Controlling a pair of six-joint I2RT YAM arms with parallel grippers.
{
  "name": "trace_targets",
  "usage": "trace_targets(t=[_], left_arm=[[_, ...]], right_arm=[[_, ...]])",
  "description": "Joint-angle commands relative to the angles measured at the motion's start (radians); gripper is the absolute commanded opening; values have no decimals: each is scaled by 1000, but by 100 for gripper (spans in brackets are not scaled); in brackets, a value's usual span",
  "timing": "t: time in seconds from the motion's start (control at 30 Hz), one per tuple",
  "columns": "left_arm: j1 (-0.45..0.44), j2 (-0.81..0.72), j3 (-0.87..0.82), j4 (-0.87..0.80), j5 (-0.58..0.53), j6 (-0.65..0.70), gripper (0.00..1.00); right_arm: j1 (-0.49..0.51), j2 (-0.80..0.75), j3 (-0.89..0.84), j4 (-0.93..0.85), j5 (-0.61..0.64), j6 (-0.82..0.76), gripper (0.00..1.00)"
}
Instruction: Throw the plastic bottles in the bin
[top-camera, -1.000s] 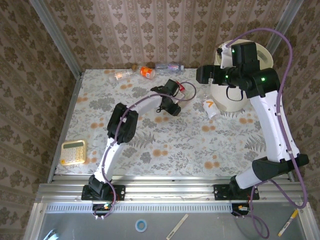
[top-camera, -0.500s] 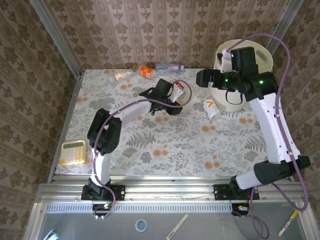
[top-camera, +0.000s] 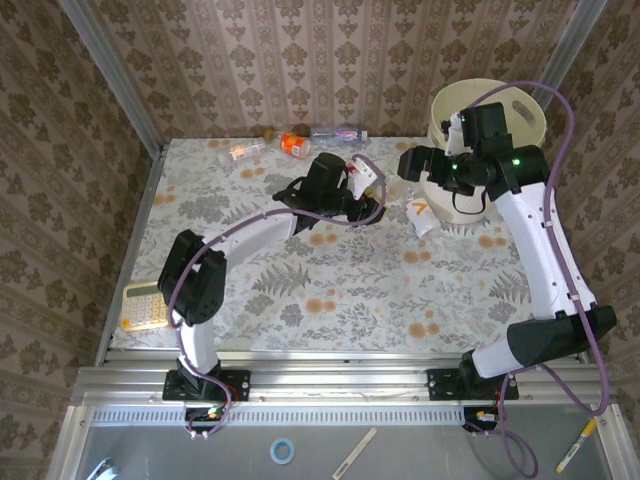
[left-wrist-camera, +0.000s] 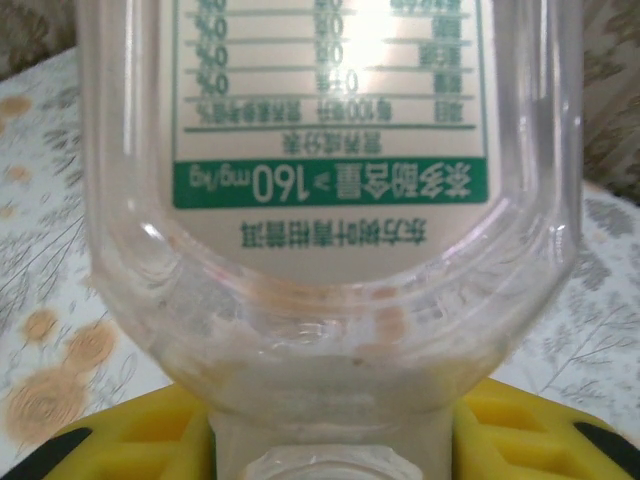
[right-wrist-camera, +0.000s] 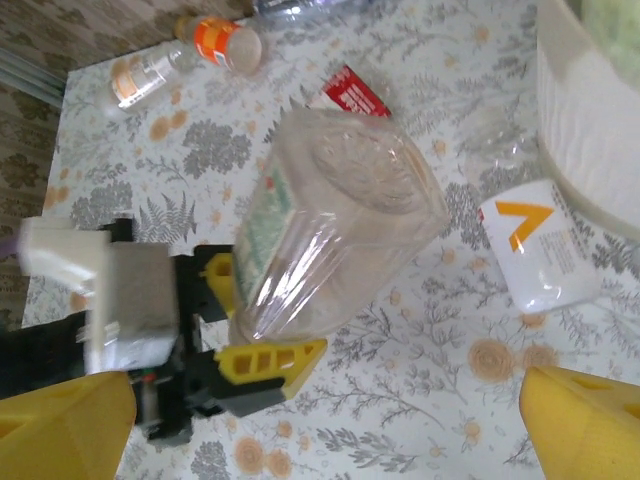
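Your left tool (right-wrist-camera: 245, 318) is clamped on a clear bottle (left-wrist-camera: 330, 200) above the far middle of the bench (top-camera: 330, 290), left of the bin (top-camera: 440, 195). The bottle's green label band reads "160 mg/kg". Your right tool (top-camera: 410, 165) gapes wide and empty beside the bin.

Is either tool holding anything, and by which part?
The left tool grips a clear plastic bottle at its neck end; the right tool is open and empty.

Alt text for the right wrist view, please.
The left gripper is shut on a clear ribbed bottle over the floral table; the open right gripper shows yellow fingertips in the bottom corners. A white-labelled bottle lies beside the bin at right, an orange bottle and a small clear bottle at the top.
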Motion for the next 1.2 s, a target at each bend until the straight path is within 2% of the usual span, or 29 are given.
trace_targets(t=[0.0,0.3,0.4,0.47,0.7,0.77,0.83,0.87,0.93,1.03,1.17], left_arm=[[-21,-55,-1,94,80,-37,10],[-60,-53,34,126,140,-43,9],[-69,-50,37,139,140,-50,9],[-71,-50,32,158,172,-63,9],[-71,-48,13,197,181,-77,10],[-66,-48,-2,226,177,-98,13],[-61,-48,-9,244,176,-113,26],[-60,-47,-7,245,174,-116,36],[-60,-44,0,239,164,-123,71],[-55,-32,7,237,153,-151,99],[-37,13,22,240,159,-229,100]], right_arm=[[-18,0,-48,36,-41,60,100],[-50,-37,-147,182,-95,117,100],[-54,-43,-160,212,-112,127,97],[-54,-41,-161,217,-114,130,94],[-55,-51,-142,211,-103,130,76],[-55,-48,-120,191,-100,126,66],[-55,-50,-99,175,-99,118,57],[-55,-53,-92,172,-100,114,53],[-55,-63,-78,171,-99,105,45],[-55,-72,-55,174,-83,94,41],[-54,-122,16,171,-37,57,37]])
